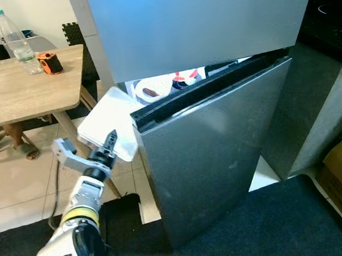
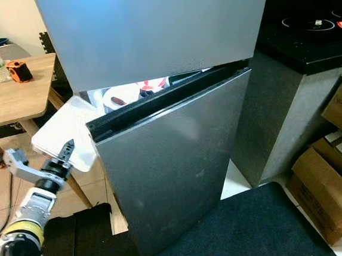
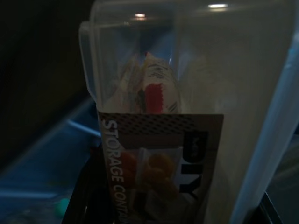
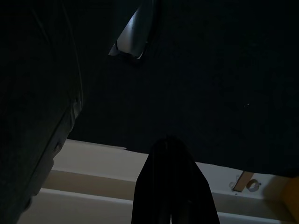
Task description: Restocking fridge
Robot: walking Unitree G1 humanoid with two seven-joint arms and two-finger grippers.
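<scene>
Beside brushed-steel fridge door, left tool clamped on translucent rectangular plastic container.

**Access and obstructions at the fridge**

Lower fridge door: ajar, leaving only a narrow gap along its top edge below the upper door.
White storage container: held at the gap's left end by the left gripper, blocking that side.
Wooden table: close on the left.
Dark counter and cardboard boxes: crowd the right.
</scene>
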